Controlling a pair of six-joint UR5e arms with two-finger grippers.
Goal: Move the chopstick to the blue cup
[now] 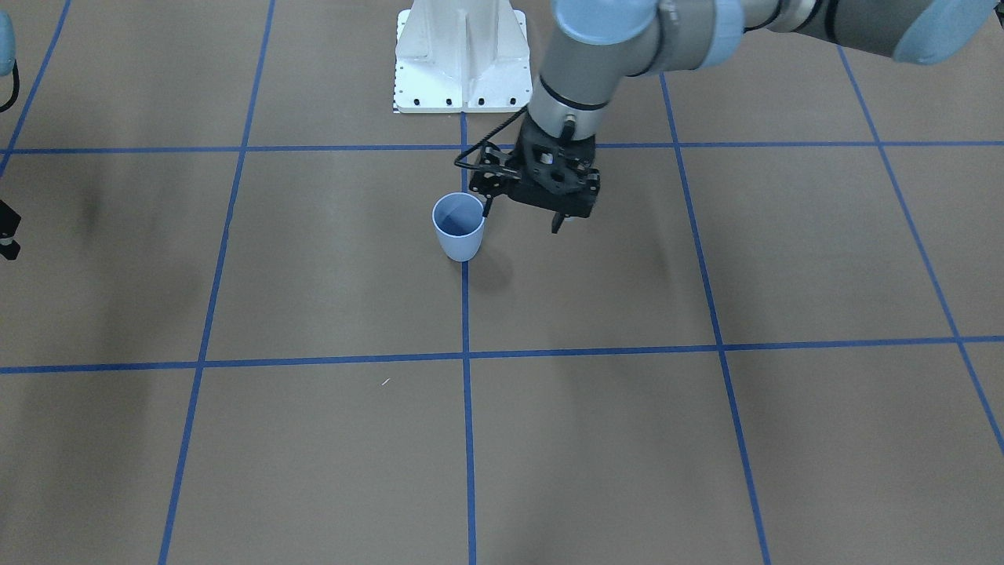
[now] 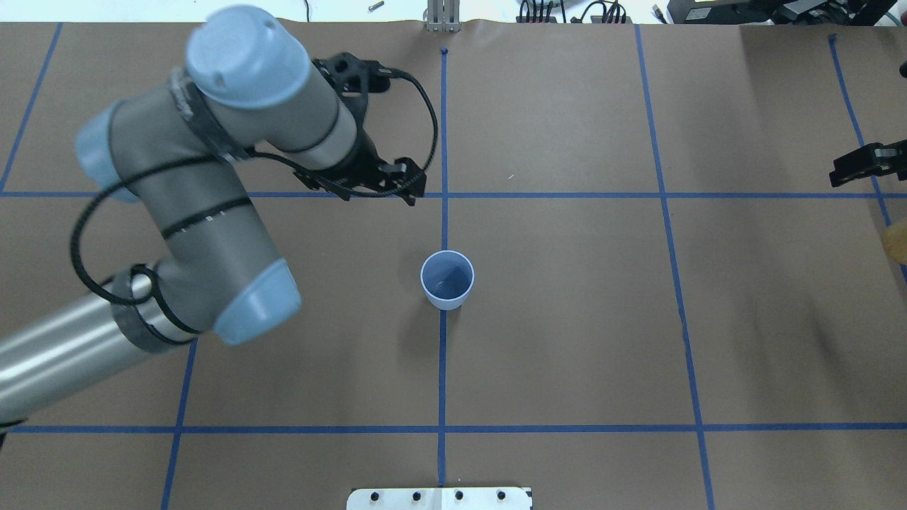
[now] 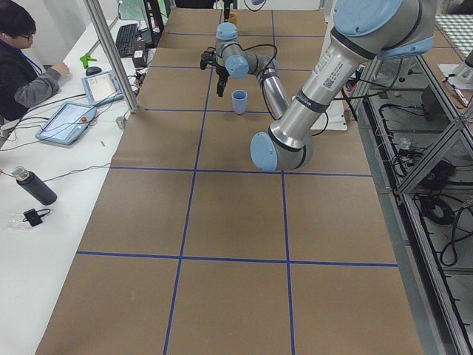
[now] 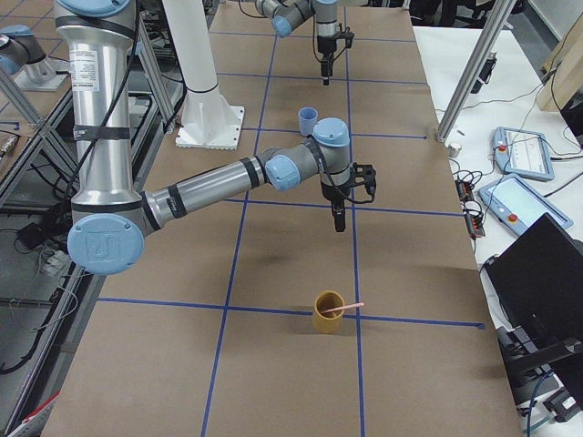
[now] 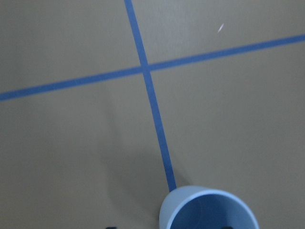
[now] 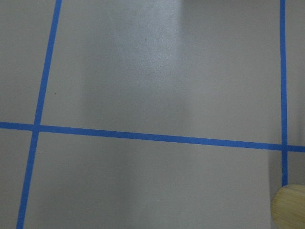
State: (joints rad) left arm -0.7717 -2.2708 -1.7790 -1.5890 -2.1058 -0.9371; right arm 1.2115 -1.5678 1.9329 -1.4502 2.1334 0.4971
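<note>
With chopstick (image 4: pixel 346 308) in tan cup (image 4: pixel 328 322), left claw (image 1: pixel 522 220) hangs spread beside blue cup (image 1: pixel 459 227); right claw (image 4: pixel 339 222) state I cannot tell.

No text or label is legible anywhere.

The bench (image 1: pixel 314 275) is covered in brown paper and crossed by blue tape lines (image 1: pixel 466 439) that form a grid of large squares. Soft light from above leaves pale glare patches and faint grey shadows on the paper. In the exterior left view, a white side table (image 3: pixel 44 244) runs from 7 to 11 o'clock. It carries two tablets (image 3: pixel 68 122), a keyboard (image 3: pixel 127 37) and a dark bottle (image 3: pixel 33 186). An operator (image 3: pixel 22 66) sits at 10 o'clock beside an aluminium post (image 3: pixel 111 55). Black cables (image 3: pixel 443 248) lie under frame bars at 3 o'clock. In the exterior right view, a black screen (image 4: pixel 537 282) stands at 4 o'clock.
</note>
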